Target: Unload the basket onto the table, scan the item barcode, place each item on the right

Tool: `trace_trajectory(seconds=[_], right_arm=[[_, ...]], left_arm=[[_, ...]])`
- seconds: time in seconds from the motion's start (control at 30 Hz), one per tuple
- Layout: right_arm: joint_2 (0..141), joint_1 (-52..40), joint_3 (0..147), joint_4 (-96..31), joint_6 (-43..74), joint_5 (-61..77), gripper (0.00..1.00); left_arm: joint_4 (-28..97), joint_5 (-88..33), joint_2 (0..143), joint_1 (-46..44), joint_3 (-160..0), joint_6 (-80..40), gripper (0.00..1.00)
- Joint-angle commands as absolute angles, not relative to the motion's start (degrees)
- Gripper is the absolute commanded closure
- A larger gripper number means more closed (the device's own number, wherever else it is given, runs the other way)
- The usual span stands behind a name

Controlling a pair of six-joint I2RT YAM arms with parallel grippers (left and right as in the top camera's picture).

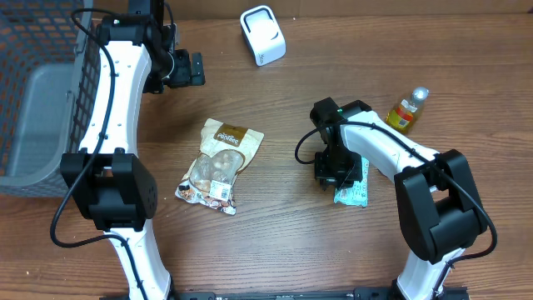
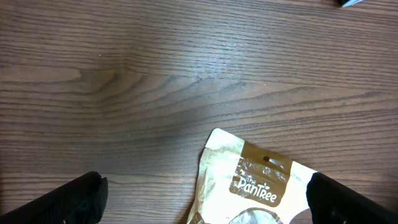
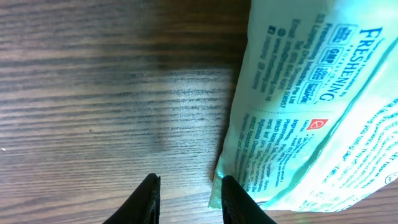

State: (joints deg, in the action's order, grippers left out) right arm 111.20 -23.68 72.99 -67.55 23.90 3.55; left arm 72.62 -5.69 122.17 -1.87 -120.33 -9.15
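A mint-green packet (image 1: 354, 193) with printed text lies flat on the wood table, right of centre. My right gripper (image 1: 333, 177) hovers low over its left edge. In the right wrist view the packet (image 3: 311, 106) fills the right side, and the gripper (image 3: 189, 180) stands slightly open with bare wood between its fingers; the right finger (image 3: 239, 202) is at the packet's corner. A tan PanTree snack pouch (image 1: 221, 162) lies at centre. My left gripper (image 1: 185, 69) is up at the back left, wide open above the pouch's top (image 2: 261, 180), holding nothing. A white scanner (image 1: 262, 35) stands at the back.
A grey mesh basket (image 1: 42, 100) sits at the far left edge. A small bottle of yellow liquid with a white cap (image 1: 406, 111) lies at the right, behind the green packet.
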Motion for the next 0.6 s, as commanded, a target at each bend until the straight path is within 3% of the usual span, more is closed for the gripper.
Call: trace_trajectory(seconds=[0.0, 0.2, 0.37, 0.47, 0.53, 0.57], right_arm=[[111.2, -23.9, 72.8, -67.2, 22.4, 4.8, 0.71], [111.3, -25.1, 72.8, -61.7, 11.7, 26.6, 0.62], [111.2, -26.4, 72.8, -50.3, 11.7, 28.6, 0.5], [111.3, -27.4, 72.8, -43.4, 11.7, 28.6, 0.34], [111.3, -27.9, 72.8, -39.9, 11.7, 28.6, 0.29], [111.3, -28.1, 72.8, -38.0, 11.8, 28.6, 0.21]], left_arm=[[72.6, -5.3, 122.6, -1.8, -120.1, -8.8, 0.0], [72.6, -5.3, 122.6, -1.8, -120.1, -8.8, 0.0], [72.6, -5.3, 122.6, -1.8, -120.1, -8.8, 0.01], [72.6, -5.3, 122.6, -1.8, -120.1, -8.8, 0.0], [72.6, -5.3, 122.6, -1.8, -120.1, -8.8, 0.0], [72.6, -5.3, 122.6, -1.8, -120.1, -8.8, 0.0]])
